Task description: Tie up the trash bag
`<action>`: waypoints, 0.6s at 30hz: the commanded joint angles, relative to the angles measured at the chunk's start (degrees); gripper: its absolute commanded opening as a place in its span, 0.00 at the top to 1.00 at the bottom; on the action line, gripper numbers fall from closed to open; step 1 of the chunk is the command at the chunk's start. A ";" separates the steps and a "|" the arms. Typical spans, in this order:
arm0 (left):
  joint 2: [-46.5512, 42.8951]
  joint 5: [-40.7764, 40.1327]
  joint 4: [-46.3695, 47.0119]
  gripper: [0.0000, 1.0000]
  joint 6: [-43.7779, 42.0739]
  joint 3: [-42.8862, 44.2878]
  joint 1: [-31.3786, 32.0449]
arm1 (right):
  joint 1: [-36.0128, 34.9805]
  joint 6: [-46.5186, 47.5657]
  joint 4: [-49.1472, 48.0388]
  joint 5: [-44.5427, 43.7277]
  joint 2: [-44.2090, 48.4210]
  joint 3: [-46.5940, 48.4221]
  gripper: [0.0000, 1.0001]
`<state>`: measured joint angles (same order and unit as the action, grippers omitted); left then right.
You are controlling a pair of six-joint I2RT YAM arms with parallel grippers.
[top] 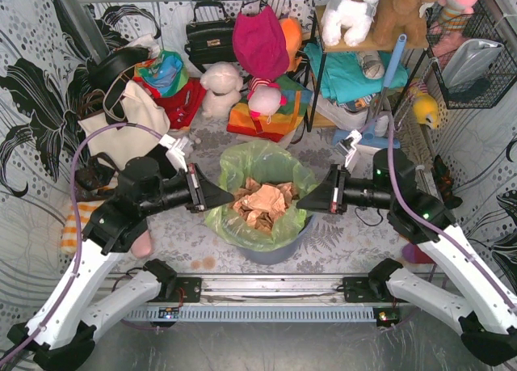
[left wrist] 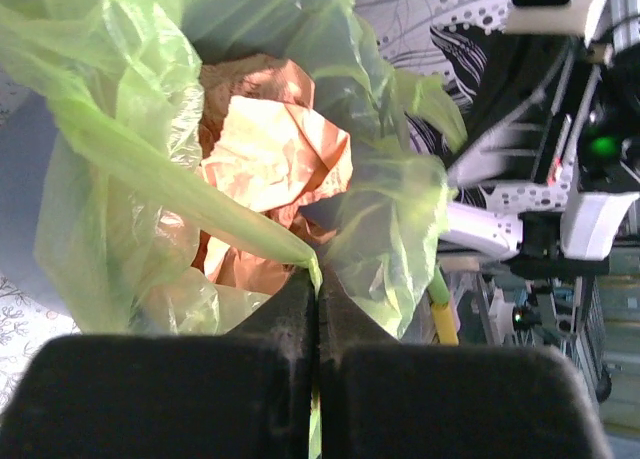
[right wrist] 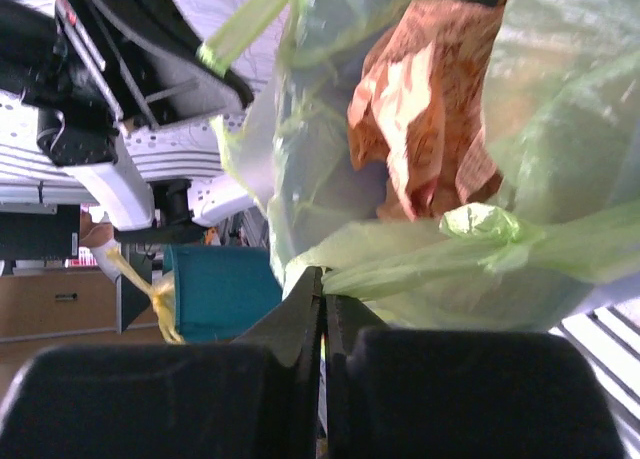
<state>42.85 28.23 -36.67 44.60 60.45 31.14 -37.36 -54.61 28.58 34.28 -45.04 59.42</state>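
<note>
The trash bag is thin light-green plastic lining a blue-grey round bin at the table's middle. Crumpled tan paper fills it. My left gripper is shut on the bag's left rim. In the left wrist view a stretched green fold runs into its closed jaws. My right gripper is shut on the bag's right rim. In the right wrist view green plastic is pinched between its jaws. The two grippers face each other across the bag's open mouth.
A cream tote bag and black handbag lie at the back left. Plush toys, a magenta bag and a shelf crowd the back. A wire basket hangs at the right.
</note>
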 commanded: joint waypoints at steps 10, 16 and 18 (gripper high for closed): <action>2.71 9.58 14.75 0.96 1.97 3.73 0.21 | -0.19 -1.60 -12.89 -2.46 -4.74 -2.29 1.00; 8.99 2.48 11.55 0.97 -1.77 8.89 -0.33 | -0.16 -1.72 -12.83 -4.20 -3.74 -2.79 1.00; 11.34 0.23 9.14 0.97 -3.62 10.87 -0.43 | -0.16 -1.89 -12.80 -4.42 -3.25 -2.99 1.00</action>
<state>51.46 32.88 -27.27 44.86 66.94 31.07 -37.36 -55.99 18.04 31.31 -49.76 57.06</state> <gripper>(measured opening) 0.037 0.003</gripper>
